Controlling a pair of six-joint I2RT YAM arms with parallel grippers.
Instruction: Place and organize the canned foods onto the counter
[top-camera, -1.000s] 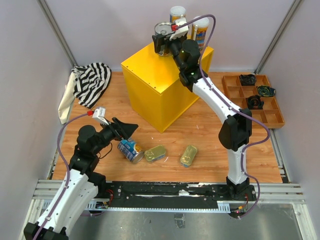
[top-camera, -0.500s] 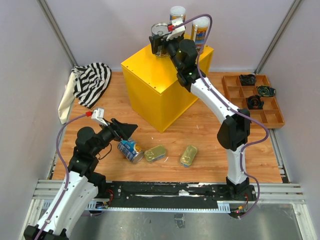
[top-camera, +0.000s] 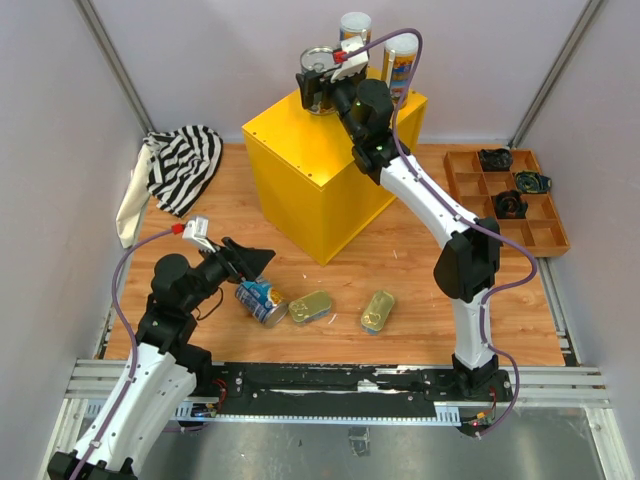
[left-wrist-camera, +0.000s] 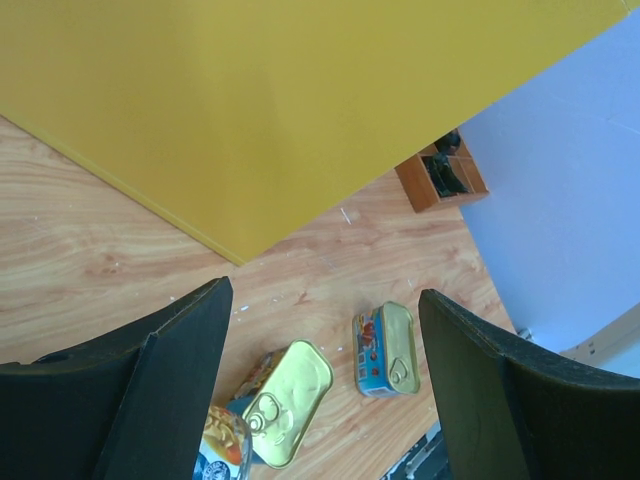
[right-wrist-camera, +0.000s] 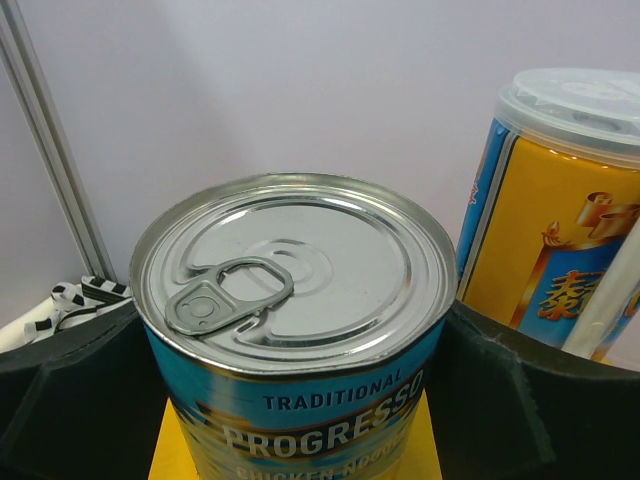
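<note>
Shifted toward ten o'clock, my right jaws grasp the blue can (right-wrist-camera: 290, 300), best lowered upright onto the yellow desk (top-camera: 300, 150); left jaws released.

Pale lilac walls (top-camera: 230, 50) are enclosing a wood-grain tabletop (top-camera: 400, 280); slanted metal posts (top-camera: 112, 70) are standing in the corners; even light is falling

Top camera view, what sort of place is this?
Likely a robot test cell: plain walls box in a wood-grain table, a metal rail runs along its near edge, and a yellow box serves as counter.
</note>
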